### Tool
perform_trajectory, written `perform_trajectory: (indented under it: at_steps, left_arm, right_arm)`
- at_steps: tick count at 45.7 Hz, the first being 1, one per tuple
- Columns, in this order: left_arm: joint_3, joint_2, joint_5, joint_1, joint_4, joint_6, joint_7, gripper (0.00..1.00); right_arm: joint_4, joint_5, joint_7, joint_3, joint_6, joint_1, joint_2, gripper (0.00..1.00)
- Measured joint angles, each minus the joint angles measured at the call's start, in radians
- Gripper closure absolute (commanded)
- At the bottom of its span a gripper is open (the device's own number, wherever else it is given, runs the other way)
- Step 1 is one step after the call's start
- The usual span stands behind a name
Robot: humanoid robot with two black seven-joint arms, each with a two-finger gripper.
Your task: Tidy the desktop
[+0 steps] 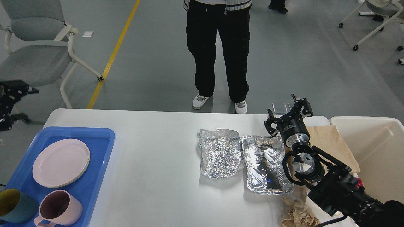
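- Desktop fills the lower middle of the frame, white with rounded corners, running from the blue tray on the left to the cream bin on the right
- Tray lies on the lower left part of the desktop; it holds a pink plate stacked on a yellow one, a pink mug and a teal cup
- Crumpled foil sheet lies at the centre right, touching a foil pan just to its right
- Brown paper lies flat right of the pan, and a crumpled brown wad sits near the lower edge
- Bin stands at the right edge, beside the desktop
- Right gripper hangs above the far right of the desktop, beyond the pan, its jaws spread apart and holding nothing
- Left gripper is at the far left edge, off the desktop, dark against the chair; I cannot tell how its jaws stand
- Person in black trousers stands on the floor beyond the desktop
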Motion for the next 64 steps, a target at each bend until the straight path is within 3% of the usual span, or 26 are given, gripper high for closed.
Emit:
perform_trajectory:
  at_steps: [9,13,17,20,28,34,43,49,64]
  left_arm:
    - [-0.294,-0.045,-0.081,0.100,0.001,0.023,-0.001,0.04]
    - [-0.463,-0.098,-0.107,0.177,0.001,0.070,0.001,0.04]
    - [-0.653,-0.166,-0.115,0.255,0.001,0.158,0.007,0.04]
    - [-0.822,-0.243,-0.116,0.312,0.008,0.275,0.010,0.04]
    - [-1.075,-0.425,-0.110,0.343,0.024,0.546,0.009,0.04]
    - [-1.132,-0.504,-0.104,0.341,0.027,0.621,0.000,0.04]
    - [-1.133,-0.545,-0.100,0.326,0.121,0.549,0.010,0.04]
    - [-1.128,-0.578,-0.102,0.290,0.221,0.547,0.012,0.04]
    - [-1.126,-0.648,-0.103,0.288,0.327,0.550,0.012,0.04]
  right_arm:
    - [0.000,0.001,0.000,0.000,0.000,0.000,0.000,0.00]
    - [0.000,0.001,0.000,0.000,0.000,0.000,0.000,0.00]
    - [0.001,0.001,0.000,0.000,0.000,0.000,0.000,0.00]
    - [0.001,0.001,0.000,0.000,0.000,0.000,0.000,0.00]
    - [0.001,0.000,0.000,0.000,0.000,0.000,0.000,0.00]
    - [0.000,0.000,0.000,0.000,0.000,0.000,0.000,0.00]
    - [0.000,0.000,0.000,0.000,0.000,0.000,0.000,0.00]
    - [0.000,0.000,0.000,0.000,0.000,0.000,0.000,0.00]
    - [0.000,0.000,0.000,0.000,0.000,0.000,0.000,0.00]
